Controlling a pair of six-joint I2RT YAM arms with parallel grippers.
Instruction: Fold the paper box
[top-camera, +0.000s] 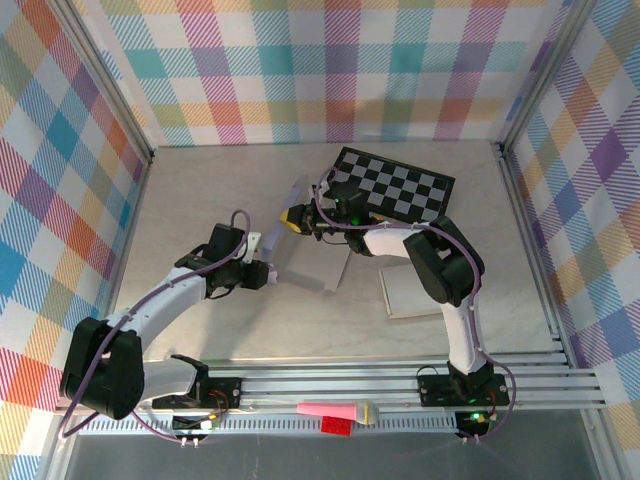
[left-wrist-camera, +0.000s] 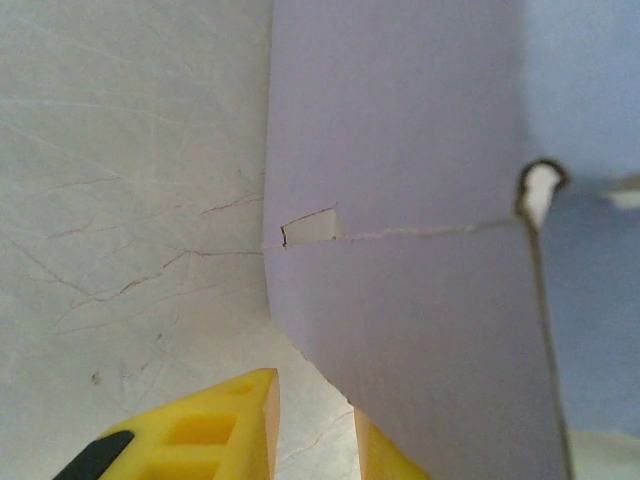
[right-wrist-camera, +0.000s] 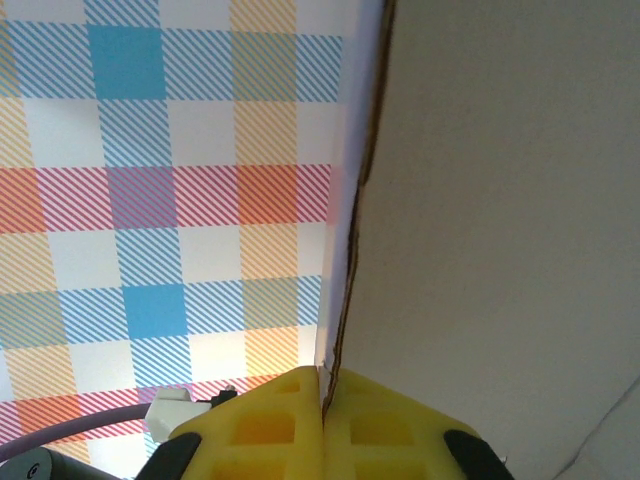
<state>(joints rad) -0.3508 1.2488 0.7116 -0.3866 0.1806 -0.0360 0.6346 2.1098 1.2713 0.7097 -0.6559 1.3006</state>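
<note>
The paper box is a pale lavender-white cardboard blank, partly raised off the middle of the table. My right gripper reaches in from the right and is shut on the box's upper left flap; in the right wrist view its yellow fingers pinch the thin cardboard edge. My left gripper sits low at the box's left side. In the left wrist view the box panel with a small slot covers part of one fingertip. The left gripper stands slightly open, with bare table in the gap.
A black-and-white checkerboard lies behind the box at the back. A flat pale sheet rests to the right, under the right arm. Pink, yellow and red items sit on the front rail. Plaid walls enclose three sides.
</note>
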